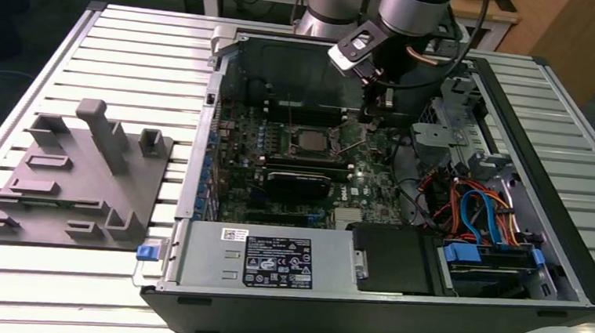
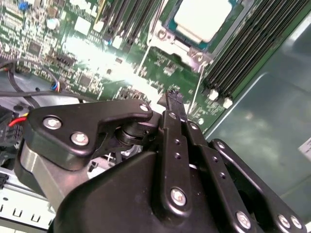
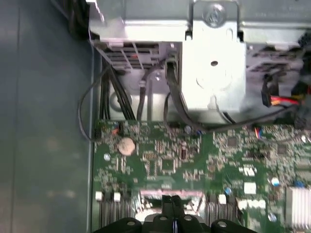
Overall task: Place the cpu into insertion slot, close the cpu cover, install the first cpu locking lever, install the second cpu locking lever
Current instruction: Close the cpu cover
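Note:
The cpu [image 1: 308,140] [image 2: 201,17] lies flat in the insertion slot [image 1: 309,153] on the green board, its silvery top facing up. The cpu cover [image 2: 197,54] lies as a silvery frame around it. A thin metal lever rod [image 2: 196,92] runs from the socket corner toward my fingertips. My gripper [image 1: 374,121] [image 2: 172,95] [image 3: 172,200] hangs just to the exterior view's right of the socket, low over the board. Its black fingers are pressed together and I see nothing between them.
The open computer case [image 1: 548,184] lies on a slatted table. A silver power supply [image 1: 260,258] is at the front, a black card [image 1: 296,184] below the socket, and a metal drive cage [image 1: 441,137] and coloured cables [image 1: 473,210] to the exterior view's right. A grey fixture [image 1: 77,175] stands outside.

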`<state>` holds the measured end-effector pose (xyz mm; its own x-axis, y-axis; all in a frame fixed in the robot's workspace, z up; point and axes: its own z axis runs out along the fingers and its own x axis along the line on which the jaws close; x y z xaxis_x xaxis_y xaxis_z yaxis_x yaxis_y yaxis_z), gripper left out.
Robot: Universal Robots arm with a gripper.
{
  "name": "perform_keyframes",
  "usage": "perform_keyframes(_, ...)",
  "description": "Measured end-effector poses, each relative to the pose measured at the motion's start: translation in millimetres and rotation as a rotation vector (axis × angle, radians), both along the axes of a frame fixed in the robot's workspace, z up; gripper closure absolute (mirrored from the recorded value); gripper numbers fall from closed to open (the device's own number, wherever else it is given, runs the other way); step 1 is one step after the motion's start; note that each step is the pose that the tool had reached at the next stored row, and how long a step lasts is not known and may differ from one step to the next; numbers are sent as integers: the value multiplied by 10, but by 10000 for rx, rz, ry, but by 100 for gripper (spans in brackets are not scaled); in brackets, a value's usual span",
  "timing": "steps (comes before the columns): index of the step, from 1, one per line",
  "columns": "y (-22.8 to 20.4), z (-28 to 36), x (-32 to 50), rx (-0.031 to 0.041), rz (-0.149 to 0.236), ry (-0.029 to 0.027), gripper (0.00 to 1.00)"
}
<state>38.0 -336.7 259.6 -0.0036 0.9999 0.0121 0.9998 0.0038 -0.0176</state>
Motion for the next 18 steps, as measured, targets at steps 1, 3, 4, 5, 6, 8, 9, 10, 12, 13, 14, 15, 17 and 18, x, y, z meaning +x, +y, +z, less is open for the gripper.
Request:
perform_keyframes(1, 3, -8, 25, 0, 0, 0, 90)
perform_keyframes(3, 6, -25, 88, -1, 0, 0, 90)
perform_keyframes(4, 9, -33, 124, 0, 0, 0, 90)
perform_keyframes(5, 12, -39, 158, -1, 0, 0, 90)
perform_keyframes(6, 13, -46, 182, -2, -1, 0, 90)
perform_keyframes(8, 15, -66, 203, -1, -3, 1, 90)
perform_keyframes(9, 16, -79, 207, -1, -5, 1, 90)
perform_keyframes(10, 16, -95, 211, -1, -6, 0, 90)
perform_keyframes(12, 17, -127, 217, 0, -9, 0, 90)
perform_keyframes(13, 17, -145, 217, 0, -13, 0, 90)
perform_keyframes(14, 17, -161, 217, 0, -16, 0, 90)
perform_keyframes(15, 17, -174, 217, 0, -17, 0, 90)
perform_keyframes(17, 17, -180, 205, -1, -16, 0, 90)
perform_keyframes(18, 16, -180, 198, -2, -16, 0, 90)
